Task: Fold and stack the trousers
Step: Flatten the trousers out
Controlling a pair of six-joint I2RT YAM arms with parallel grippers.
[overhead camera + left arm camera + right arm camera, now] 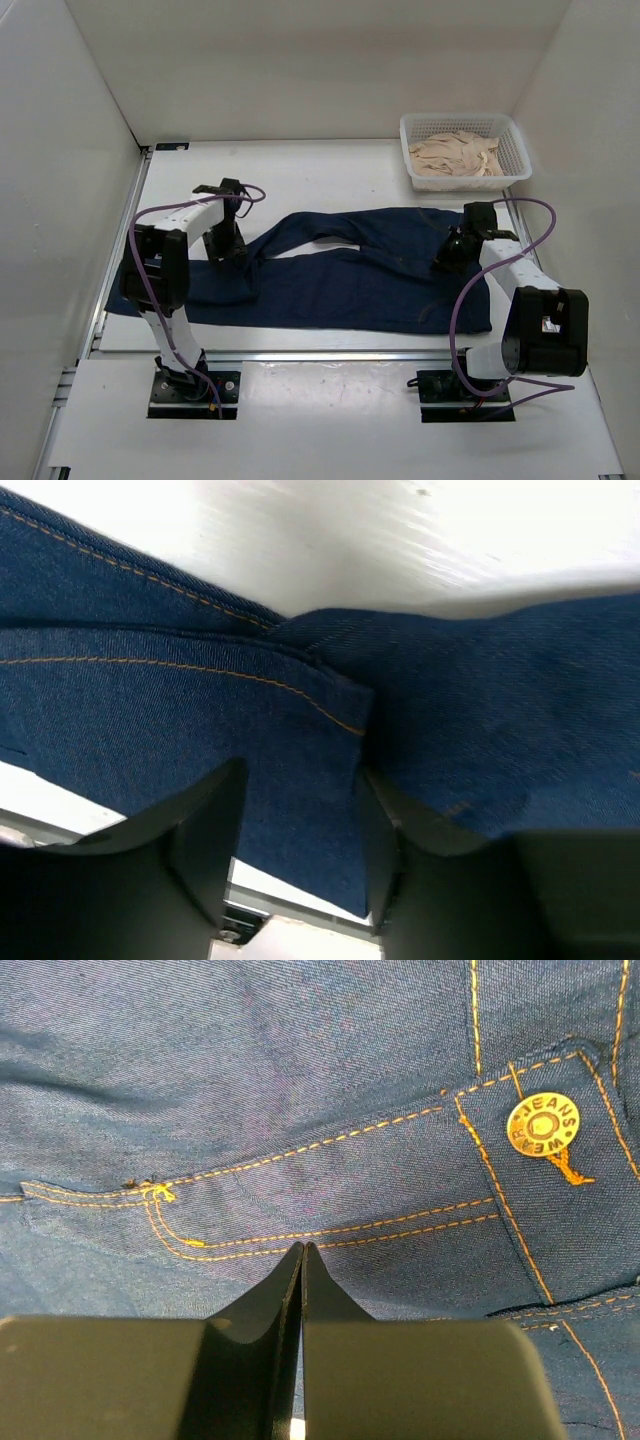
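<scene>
Two arms are down on the cloth in the top view. The trousers (350,285) lie flat across the middle of the counter (330,175), waist toward 3 o'clock and legs running out to 9 o'clock, the far leg kinked away from the near one. The left end effector (228,245) sits on the legs at 9 o'clock, and the right end effector (452,255) is on the waist end at 3 o'clock. Up at 1 o'clock, well apart from the denim, stands a white basket (462,117) with beige cloth (455,155) in it.

Over to the left wrist: the left end effector (300,775) has its fingers (215,825) spread apart. Dark blue denim fills the gap, with orange stitching running off toward 10 o'clock. A cloth edge crosses at 6 o'clock with white counter beneath. Whether the pads touch the fabric cannot be told.

Right wrist now: the right end effector (302,1248) has its fingers pressed together, tips down at the curved pocket (330,1200) stitching. A brass button (543,1126) stamped JEANS WEAR shines at 2 o'clock.
</scene>
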